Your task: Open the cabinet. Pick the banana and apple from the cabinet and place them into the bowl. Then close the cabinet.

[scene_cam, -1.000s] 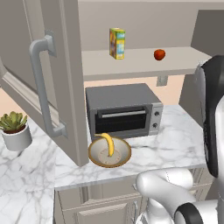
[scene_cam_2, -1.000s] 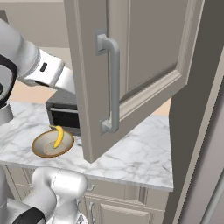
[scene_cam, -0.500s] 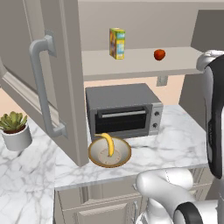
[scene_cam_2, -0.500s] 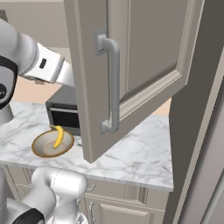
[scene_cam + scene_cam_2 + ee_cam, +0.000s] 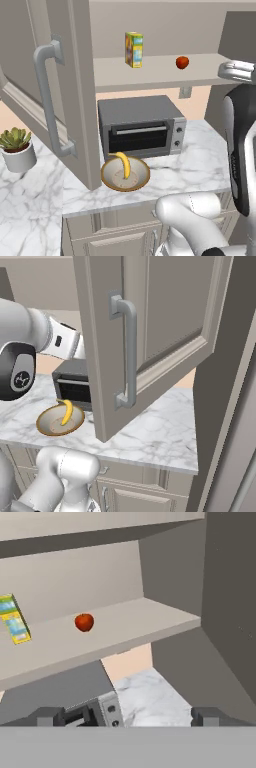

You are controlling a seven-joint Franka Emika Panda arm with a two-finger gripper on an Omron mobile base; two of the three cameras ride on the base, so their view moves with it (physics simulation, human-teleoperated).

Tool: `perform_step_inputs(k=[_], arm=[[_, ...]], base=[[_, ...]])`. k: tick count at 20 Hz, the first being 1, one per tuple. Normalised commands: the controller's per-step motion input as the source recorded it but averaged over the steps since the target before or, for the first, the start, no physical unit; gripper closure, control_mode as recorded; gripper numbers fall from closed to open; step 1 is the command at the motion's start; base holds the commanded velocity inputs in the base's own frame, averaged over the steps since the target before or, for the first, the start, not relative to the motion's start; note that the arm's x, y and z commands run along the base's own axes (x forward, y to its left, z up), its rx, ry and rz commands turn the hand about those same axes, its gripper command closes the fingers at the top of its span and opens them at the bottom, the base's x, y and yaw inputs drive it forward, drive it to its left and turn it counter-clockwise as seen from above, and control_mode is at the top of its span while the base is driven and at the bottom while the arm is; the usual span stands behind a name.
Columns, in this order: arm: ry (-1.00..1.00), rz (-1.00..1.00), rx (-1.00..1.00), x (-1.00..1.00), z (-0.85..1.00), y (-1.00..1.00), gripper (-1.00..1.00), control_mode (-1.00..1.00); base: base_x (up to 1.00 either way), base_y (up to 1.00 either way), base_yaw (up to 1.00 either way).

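Your gripper (image 5: pixel 127 716) is spread wide, holding nothing. The apple (image 5: pixel 182 62) sits on the shelf (image 5: pixel 150 75) right of the carton (image 5: pixel 133 49) — small, firm, smooth, prone to rolling — so pinch across its middle.

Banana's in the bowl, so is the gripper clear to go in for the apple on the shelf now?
Probably yes. The cabinet doors stand open, the apple sits alone on the shelf, well apart from the carton, and the open gripper faces it with nothing between.
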Motion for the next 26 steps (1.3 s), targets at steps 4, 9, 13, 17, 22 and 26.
perform_step_inputs(k=[4,9,13,17,22,26], arm=[[-0.13,0.0,0.0,0.32,0.07,0.09,-1.0,-1.0],[-0.12,0.03,0.0,0.31,0.01,0.14,-1.0,-1.0],[-0.07,0.05,0.0,0.4,0.0,0.22,-1.0,-1.0],[0.0,0.07,0.0,0.33,0.0,0.17,-1.0,-1.0],[0.02,0.15,0.0,0.43,0.0,0.01,-1.0,-1.0],[0.03,0.13,0.0,0.31,0.0,0.0,-1.0,-1.0]], base=[[0.0,0.0,0.0],[0.0,0.0,0.0],[0.0,0.0,0.0],[0.0,0.0,0.0],[0.0,0.0,0.0],[0.0,0.0,0.0]])
